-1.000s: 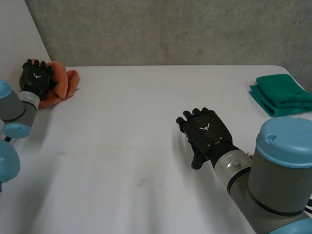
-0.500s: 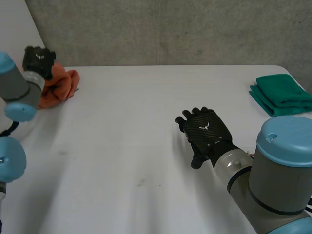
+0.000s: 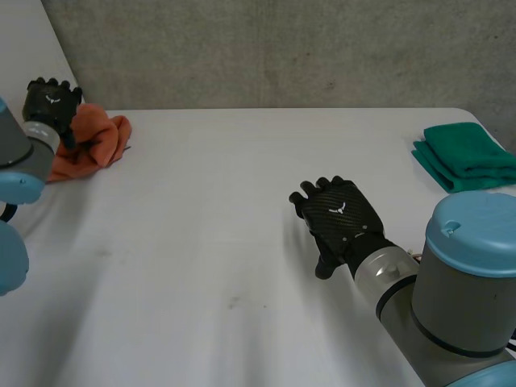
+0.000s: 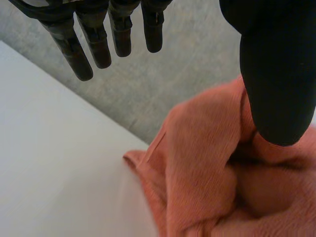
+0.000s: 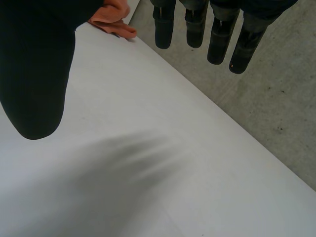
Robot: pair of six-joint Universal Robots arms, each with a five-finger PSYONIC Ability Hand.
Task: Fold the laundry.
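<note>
Hovering at a far corner of the table, our left hand (image 3: pixel 50 101) keeps its fingers (image 4: pixel 81 54) straight and spread well away from the thumb (image 4: pixel 276 79), with nothing pinched between them. The crumpled orange cloth (image 3: pixel 90 143) lies bunched right under the palm. The thumb tip hangs over a ridge of it, though we cannot tell whether it touches or sits just above. The fingers point past the cloth's far edge toward the grey wall (image 3: pixel 266 48). We judge that the hand is open and poised so it can close on a fold of the heap, since the cloth must be drawn out and laid flat before any folding can start.

Our right hand (image 3: pixel 339 218) hangs over the bare middle of the white table (image 3: pixel 201 266), with its fingers relaxed and apart from the thumb, holding nothing. Nothing lies under its palm. The orange cloth is well apart from it, out beyond its fingertips. We read this as a waiting post: it is placed over the open space where the cloth would be spread, ready to take a second corner or edge.

On the outer side of the right hand, near the table's edge and well apart from both hands, rests a green cloth (image 3: pixel 466 155) in a neat, layered stack. We take that one to be folded and set aside, out of the working space. That leaves the orange cloth as the piece in hand, and we judge its folding as not yet begun.
</note>
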